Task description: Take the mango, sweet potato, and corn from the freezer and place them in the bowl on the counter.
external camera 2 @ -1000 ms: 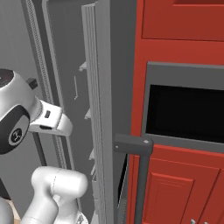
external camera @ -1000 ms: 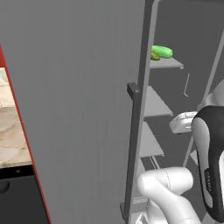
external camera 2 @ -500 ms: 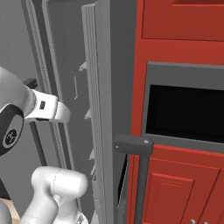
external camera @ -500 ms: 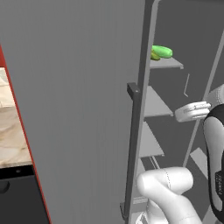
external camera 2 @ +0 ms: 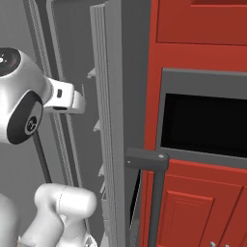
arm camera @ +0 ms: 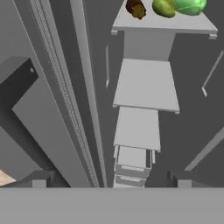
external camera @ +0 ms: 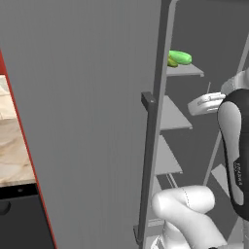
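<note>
Nearest to us in the left base view, the robot's white arm rises from the lower right, and its hand [arm camera: 109, 177] shows in the hand view as two small dark tips near the bottom, standing wide apart with nothing between them.

Just beyond the arm, the freezer [external camera: 87, 121] takes up the middle of the left base view: its broad grey door is swung open toward us, with the vertical bar handle [external camera: 147, 165] running down its edge. This door stands between the arm and the bench [external camera: 12, 141], whose marbled top appears only as a strip at the left edge, behind a red cabinet edge [external camera: 26, 146]. In the right base view another door is seen edge-on at centre, and the red cabinets [external camera 2: 193, 29] and a black appliance front [external camera 2: 202, 125] fill the right side.

Past the door, grey inner shelves [arm camera: 146, 85] step upward in the hand view, bare in the lower tiers.

Farthest off, on the top shelf at the upper edge of the hand view, lie three items: the sweet potato [arm camera: 135, 8], dark brown, at the left; a yellowish-green item [arm camera: 163, 7] beside it, possibly the mango; and a bright green item [arm camera: 190, 5] at the right, cut off by the frame. In the left base view the green items sit at the upper right.
</note>
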You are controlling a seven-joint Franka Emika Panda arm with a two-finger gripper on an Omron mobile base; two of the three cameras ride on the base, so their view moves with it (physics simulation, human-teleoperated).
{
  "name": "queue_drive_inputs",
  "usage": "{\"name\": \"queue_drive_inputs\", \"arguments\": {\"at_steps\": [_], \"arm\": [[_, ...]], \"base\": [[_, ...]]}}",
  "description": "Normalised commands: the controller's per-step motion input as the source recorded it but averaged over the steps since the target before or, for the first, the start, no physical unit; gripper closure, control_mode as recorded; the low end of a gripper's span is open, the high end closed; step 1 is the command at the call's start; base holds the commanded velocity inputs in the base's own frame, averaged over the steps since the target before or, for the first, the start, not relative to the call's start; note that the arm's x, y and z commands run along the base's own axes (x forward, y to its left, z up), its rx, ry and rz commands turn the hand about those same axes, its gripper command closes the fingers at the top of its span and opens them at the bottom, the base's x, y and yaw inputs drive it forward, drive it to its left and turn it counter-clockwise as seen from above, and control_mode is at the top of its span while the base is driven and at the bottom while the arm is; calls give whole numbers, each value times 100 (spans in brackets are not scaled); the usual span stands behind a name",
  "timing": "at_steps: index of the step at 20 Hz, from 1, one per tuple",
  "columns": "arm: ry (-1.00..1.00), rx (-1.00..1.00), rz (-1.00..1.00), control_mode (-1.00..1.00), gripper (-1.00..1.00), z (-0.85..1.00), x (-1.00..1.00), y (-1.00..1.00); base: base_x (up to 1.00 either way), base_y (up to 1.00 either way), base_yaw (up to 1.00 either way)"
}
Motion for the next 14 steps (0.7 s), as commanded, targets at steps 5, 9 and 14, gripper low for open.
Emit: {"name": "queue_drive_inputs", "arguments": {"at_steps": [5, 9, 14], "arm": [[0, 0, 7, -100, -100, 7, 65, -1], [0, 0, 8, -100, -100, 1, 55, -4], [-1, 0, 5, -100, -100, 3, 41, -12]], "base": [[0, 0, 0], [0, 0, 0], [0, 0, 0]]}}
